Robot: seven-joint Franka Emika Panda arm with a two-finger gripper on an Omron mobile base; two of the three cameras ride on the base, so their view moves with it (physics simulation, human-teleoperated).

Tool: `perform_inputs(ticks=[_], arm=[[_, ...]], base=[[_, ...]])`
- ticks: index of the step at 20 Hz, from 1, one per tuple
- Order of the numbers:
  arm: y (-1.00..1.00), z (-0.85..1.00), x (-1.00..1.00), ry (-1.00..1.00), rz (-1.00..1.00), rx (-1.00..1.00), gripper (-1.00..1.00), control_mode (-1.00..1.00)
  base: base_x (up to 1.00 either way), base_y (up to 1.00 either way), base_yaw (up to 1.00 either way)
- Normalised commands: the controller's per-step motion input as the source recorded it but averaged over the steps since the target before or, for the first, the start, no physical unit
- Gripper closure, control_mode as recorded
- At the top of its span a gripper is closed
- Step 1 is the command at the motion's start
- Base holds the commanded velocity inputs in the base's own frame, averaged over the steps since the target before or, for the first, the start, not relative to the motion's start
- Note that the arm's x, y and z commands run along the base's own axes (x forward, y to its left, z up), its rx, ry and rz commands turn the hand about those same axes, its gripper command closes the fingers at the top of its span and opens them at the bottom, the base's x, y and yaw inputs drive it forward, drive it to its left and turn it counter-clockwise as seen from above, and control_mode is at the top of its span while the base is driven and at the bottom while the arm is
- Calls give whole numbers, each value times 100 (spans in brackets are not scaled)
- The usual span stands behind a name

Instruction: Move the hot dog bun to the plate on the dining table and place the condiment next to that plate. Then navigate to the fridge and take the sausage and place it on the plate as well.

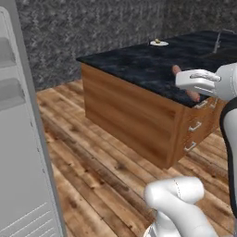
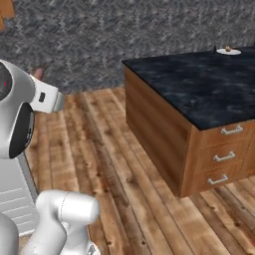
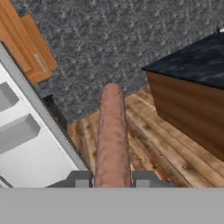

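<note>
My gripper (image 3: 112, 179) is shut on the sausage (image 3: 112, 131), a reddish-brown stick that points straight out between the two dark fingertips (image 3: 82, 179). In the left base view the sausage (image 1: 176, 70) pokes out beside my white hand, in front of the near edge of the dining table (image 1: 139, 65). The white plate (image 1: 158, 43) sits at the table's far end with the hot dog bun (image 1: 158, 41) on it. From the right base view the plate (image 2: 234, 52) holds the bun (image 2: 227, 49), and the slim dark condiment (image 2: 214, 49) stands just left of it. The fridge (image 1: 18, 139) is at the left.
The table's wooden side and drawers (image 2: 224, 157) face me across bare plank floor (image 2: 114, 164). A steel tap (image 1: 216, 42) rises at the table's far right. Wooden cabinets (image 3: 30, 43) hang against the grey speckled wall beside the fridge (image 3: 26, 144).
</note>
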Motion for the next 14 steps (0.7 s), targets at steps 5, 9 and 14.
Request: perform_inputs(ticks=[5,9,14], arm=[[0,0,0,0,0,0,100,100],[0,0,0,0,0,0,100,100],[0,0,0,0,0,0,100,100]], base=[[98,-14,-24],[100,-30,5],[100,-34,14]])
